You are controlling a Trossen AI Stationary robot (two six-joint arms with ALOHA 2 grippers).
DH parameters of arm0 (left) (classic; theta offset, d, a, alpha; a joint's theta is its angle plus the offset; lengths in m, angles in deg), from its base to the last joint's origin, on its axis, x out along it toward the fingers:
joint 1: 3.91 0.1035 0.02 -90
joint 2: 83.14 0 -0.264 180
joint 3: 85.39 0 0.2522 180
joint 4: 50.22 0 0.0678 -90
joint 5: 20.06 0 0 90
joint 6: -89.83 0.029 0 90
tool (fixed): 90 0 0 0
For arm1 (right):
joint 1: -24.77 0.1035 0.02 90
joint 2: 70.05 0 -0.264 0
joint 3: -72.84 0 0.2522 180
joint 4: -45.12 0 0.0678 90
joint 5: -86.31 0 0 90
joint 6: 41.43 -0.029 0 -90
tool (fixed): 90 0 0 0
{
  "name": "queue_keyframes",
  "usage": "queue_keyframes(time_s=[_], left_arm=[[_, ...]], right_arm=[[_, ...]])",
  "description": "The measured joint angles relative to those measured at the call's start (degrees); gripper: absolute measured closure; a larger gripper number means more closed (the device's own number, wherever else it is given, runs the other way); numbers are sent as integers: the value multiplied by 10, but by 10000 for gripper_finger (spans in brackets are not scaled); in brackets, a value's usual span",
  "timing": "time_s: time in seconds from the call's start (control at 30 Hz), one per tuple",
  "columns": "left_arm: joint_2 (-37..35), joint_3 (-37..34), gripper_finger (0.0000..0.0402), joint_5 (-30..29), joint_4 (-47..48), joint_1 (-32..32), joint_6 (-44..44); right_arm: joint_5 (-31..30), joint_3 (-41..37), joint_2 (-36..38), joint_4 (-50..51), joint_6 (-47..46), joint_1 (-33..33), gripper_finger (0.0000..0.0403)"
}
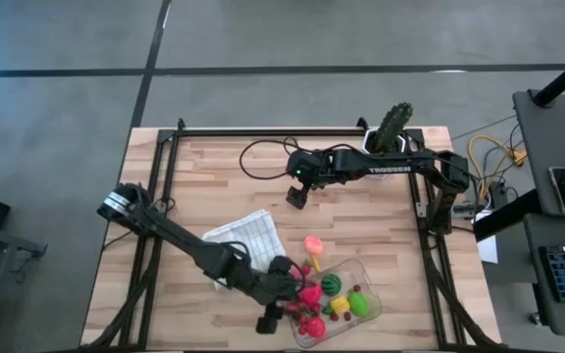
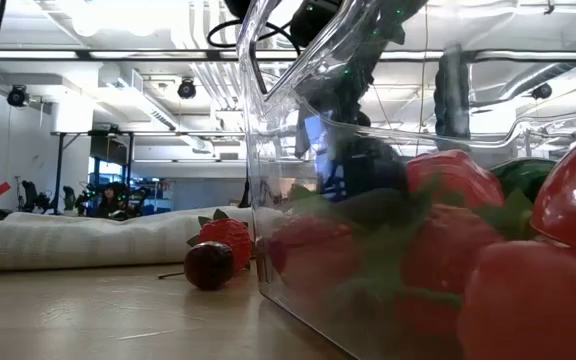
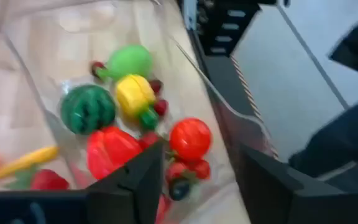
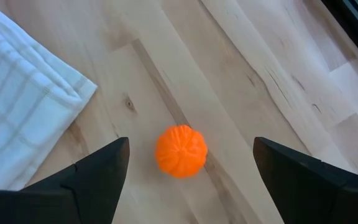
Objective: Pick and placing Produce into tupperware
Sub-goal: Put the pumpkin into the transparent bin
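The clear tupperware (image 1: 359, 265) sits near the table's near edge and holds several toy pieces: a watermelon (image 3: 87, 109), a yellow pepper (image 3: 135, 96), a green fruit (image 3: 129, 61), a red tomato (image 3: 190, 138) and small red berries. My left gripper (image 1: 271, 319) (image 3: 201, 155) is open at the container's near-left end, above the berries. My right gripper (image 1: 296, 194) (image 4: 191, 142) is open farther back, above an orange toy fruit (image 4: 180, 151) that lies on the wood. In the low view a strawberry (image 2: 226, 238) and a dark cherry (image 2: 208, 265) lie on the table beside the container wall (image 2: 268, 150).
A white checked folded cloth (image 1: 248, 235) (image 4: 23, 106) lies to the left of the container, under my left arm. A cactus in a white pot (image 1: 392, 127) stands at the far edge. A black cable (image 1: 263, 157) runs across the far part of the table.
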State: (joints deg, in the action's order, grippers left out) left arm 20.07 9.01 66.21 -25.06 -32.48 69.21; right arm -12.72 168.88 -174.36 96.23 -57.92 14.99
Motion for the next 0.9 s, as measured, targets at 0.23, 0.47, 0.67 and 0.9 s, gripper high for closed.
queue_keyframes(time_s=[0.23,0.47,0.67,0.9], left_arm=[[-54,-4,193,-82,86,5,-26],[-136,-7,192,-147,299,13,-112],[-209,-37,192,-217,367,15,-134],[-309,-135,192,-308,384,17,-136]], right_arm=[[0,0,0,-5,0,0,69],[0,0,0,-11,0,0,69],[0,0,0,-23,0,0,69],[0,0,0,-40,0,0,69]])
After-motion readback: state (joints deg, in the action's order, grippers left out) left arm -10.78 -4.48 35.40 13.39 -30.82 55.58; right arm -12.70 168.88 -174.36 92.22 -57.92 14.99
